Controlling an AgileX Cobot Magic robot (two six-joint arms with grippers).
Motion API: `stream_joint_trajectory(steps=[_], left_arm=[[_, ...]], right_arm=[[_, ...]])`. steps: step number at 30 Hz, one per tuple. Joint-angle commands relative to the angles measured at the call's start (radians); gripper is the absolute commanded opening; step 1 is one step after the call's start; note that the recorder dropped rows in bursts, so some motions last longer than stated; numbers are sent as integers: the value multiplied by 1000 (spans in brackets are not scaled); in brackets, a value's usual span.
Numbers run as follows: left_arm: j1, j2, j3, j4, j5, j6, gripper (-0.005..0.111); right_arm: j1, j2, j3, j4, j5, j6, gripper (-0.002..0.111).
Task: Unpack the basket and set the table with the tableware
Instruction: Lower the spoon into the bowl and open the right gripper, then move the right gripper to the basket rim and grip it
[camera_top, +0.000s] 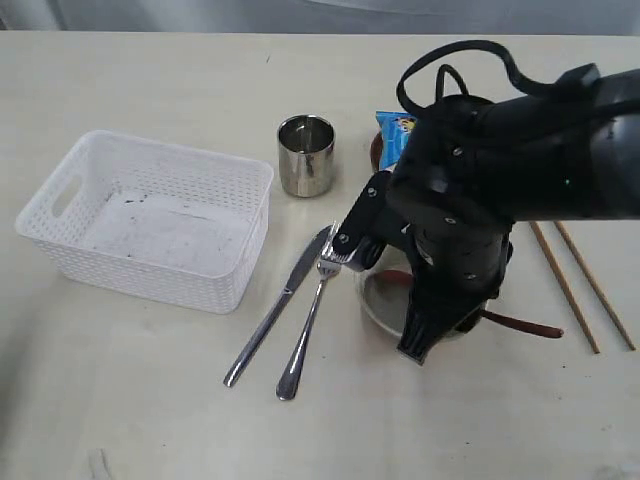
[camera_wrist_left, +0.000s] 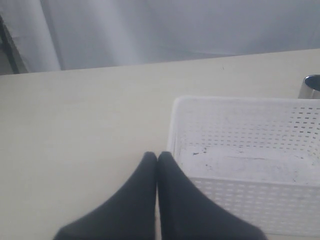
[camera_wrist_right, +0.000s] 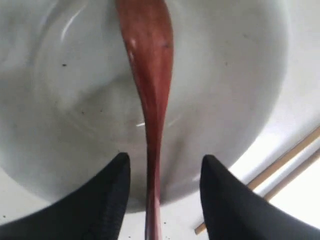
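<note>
The white basket (camera_top: 150, 215) stands empty at the left of the table (camera_top: 150, 420). A steel cup (camera_top: 306, 154), knife (camera_top: 280, 302) and fork (camera_top: 308, 328) lie to its right. The cream bowl (camera_top: 385, 300) holds the red-brown spoon (camera_wrist_right: 150, 75), whose handle (camera_top: 520, 325) sticks out over the rim. My right gripper (camera_wrist_right: 162, 162) is open, straddling the spoon's handle without touching it. Two wooden chopsticks (camera_top: 580, 280) lie at the right. The brown plate (camera_top: 377, 150) is mostly hidden behind the arm. My left gripper (camera_wrist_left: 157, 157) is shut and empty beside the basket (camera_wrist_left: 250, 150).
A blue chip bag (camera_top: 395, 130) lies on the plate behind the right arm. The arm's black bulk covers much of the right half of the table. The cup's rim (camera_wrist_left: 311, 86) shows past the basket in the left wrist view.
</note>
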Motion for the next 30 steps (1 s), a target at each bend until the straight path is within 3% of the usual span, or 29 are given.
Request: stream_joint_trajectory(steps=[1,10,17,20,26,30], left_arm=[[3,-5,3,-11,-7,2,0],[3,-5,3,-11,-7,2,0],[3,-5,3,-11,-7,2,0],[3,-5,3,-11,-7,2,0],[3,-5,3,-11,-7,2,0],[3,-5,3,-11,-7,2,0]], right_arm=[[-6,-13,-54,-35,40,18,44],[-1,-126,-193,21,65,20,44],[-8,-183,-345,358,21,120,44],[-8,-140,-405,484,-28,116,44],[-8,35,-513,532,-39,156,44],[-8,155,-563,514,-39,240,55]])
